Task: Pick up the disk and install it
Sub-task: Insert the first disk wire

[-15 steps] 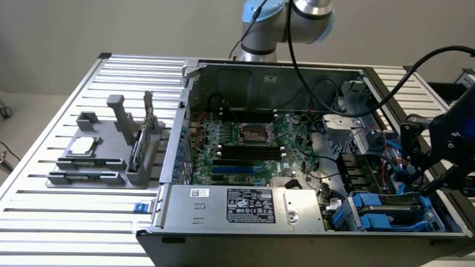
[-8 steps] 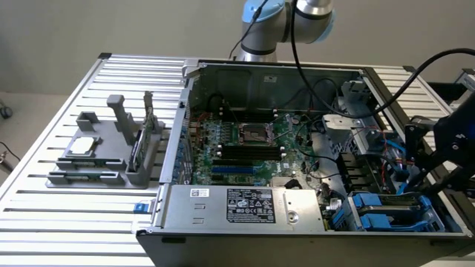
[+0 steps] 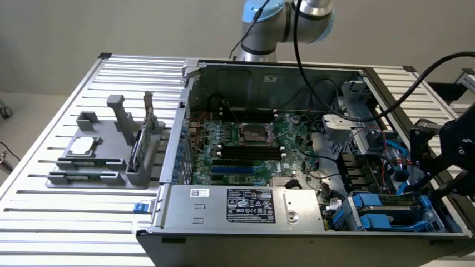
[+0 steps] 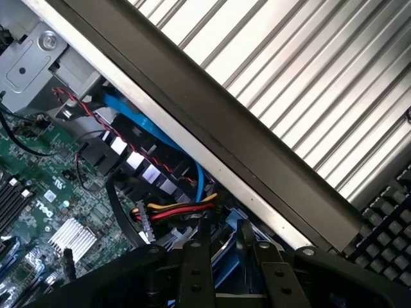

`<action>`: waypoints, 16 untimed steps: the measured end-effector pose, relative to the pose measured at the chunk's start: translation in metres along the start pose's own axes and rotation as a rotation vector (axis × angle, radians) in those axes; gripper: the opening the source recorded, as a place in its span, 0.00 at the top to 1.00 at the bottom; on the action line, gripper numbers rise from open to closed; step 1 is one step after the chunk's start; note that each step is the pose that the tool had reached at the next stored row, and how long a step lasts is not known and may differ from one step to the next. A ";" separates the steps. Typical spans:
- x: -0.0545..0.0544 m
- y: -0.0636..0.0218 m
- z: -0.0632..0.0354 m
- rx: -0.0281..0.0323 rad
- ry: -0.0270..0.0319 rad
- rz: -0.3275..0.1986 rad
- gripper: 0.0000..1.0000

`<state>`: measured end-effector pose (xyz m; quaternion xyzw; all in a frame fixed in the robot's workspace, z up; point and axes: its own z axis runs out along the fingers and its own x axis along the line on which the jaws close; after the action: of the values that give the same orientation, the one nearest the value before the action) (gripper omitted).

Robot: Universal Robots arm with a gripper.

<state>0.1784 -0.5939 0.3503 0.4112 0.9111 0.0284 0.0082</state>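
The pincer [image 4: 223, 236] hangs over the drive bay in a corner of the open computer case [image 3: 297, 247]. The disk [image 3: 382, 210] sits low in that bay, blue rails showing. Full seating is unconfirmed, and whether the pincer grips it cannot be determined. A blue cable [image 4: 154, 138] and red-yellow leads [image 4: 180, 208] crowd the bay. A processor chip [image 3: 82, 146] rests apart on the worktop [image 3: 59, 222].

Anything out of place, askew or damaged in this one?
Nothing stands out. The disk sits in a corner bay of the open computer case, the claw close by it; nothing spilled or visibly broken.
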 end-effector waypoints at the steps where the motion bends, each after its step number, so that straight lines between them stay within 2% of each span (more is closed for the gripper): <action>1: 0.000 -0.0001 -0.0001 0.0002 0.0020 0.001 0.69; 3: 0.000 -0.0005 0.0000 0.0002 0.0063 0.014 0.69; 9: 0.000 -0.0008 0.0000 0.0000 0.0074 0.086 0.69; 13: 0.001 -0.0018 0.0001 0.0109 0.0167 0.105 0.69; 16: 0.001 -0.0021 0.0015 0.0146 0.0215 0.114 0.69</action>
<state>0.1759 -0.5941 0.3486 0.4620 0.8865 0.0266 -0.0062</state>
